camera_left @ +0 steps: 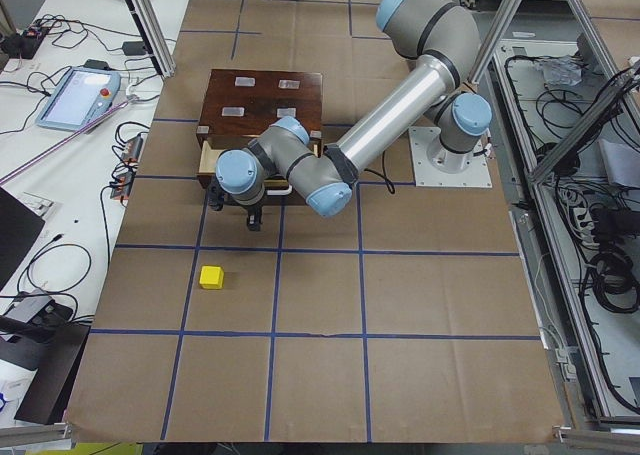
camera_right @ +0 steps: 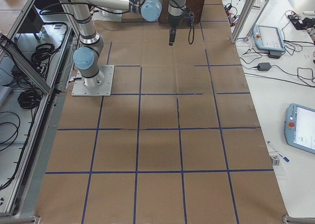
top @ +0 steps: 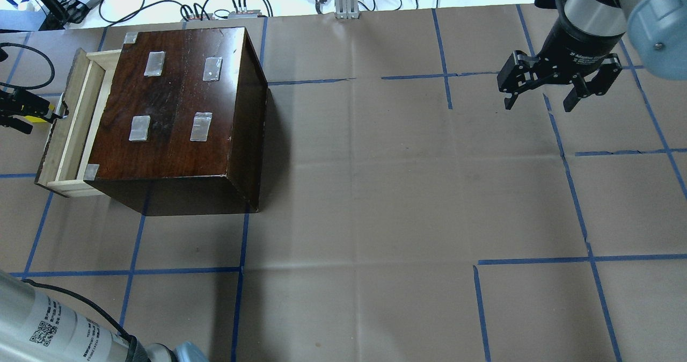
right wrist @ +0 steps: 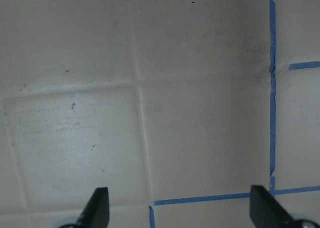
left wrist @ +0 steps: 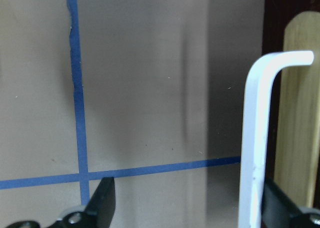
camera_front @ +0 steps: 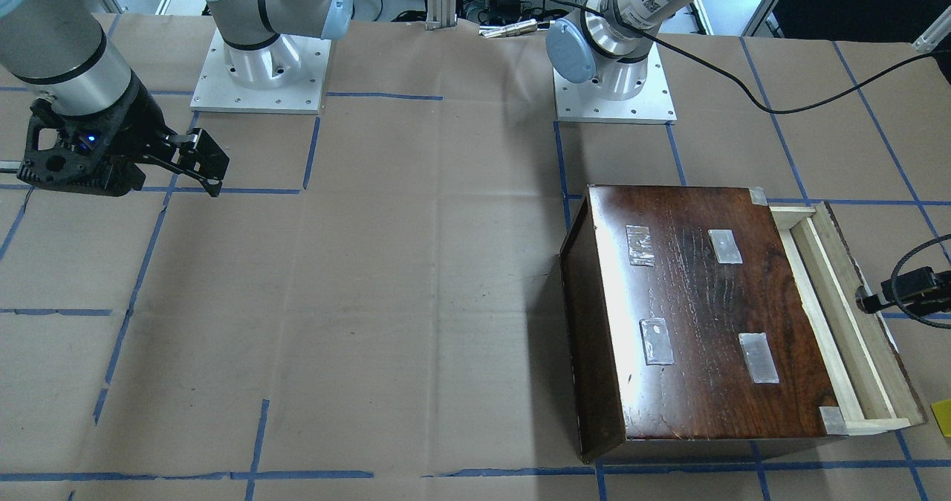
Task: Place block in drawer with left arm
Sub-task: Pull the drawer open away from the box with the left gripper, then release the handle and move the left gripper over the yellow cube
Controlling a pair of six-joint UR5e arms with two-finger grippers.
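Yellow block (camera_left: 210,277) sits alone on the bench (camera_left: 320,375), nearest the table's left end and apart from everything else. Being roughly cubic, it offers no long axis to line up with.

Next in is the left gripper (left wrist: 187,188), well above the paper at the drawer's front, its fingers spread wide and clamping nothing. A white bent bar (left wrist: 255,138) stands just inside one finger. From that gripper the block lies further out toward the robot's left and a little further from the base. The coming move looks like a further pull on the drawer by its handle, then a descent over the block.

Beyond the gripper the drawer (top: 68,136) stands partly pulled out of the dark wooden casing (top: 177,109). Only a narrow strip of pale tray is exposed, which leaves a tight target.

Farthest off, the right gripper (top: 538,104) hangs with fingers apart over the paper, well away. The left arm is plainly the nearer one.
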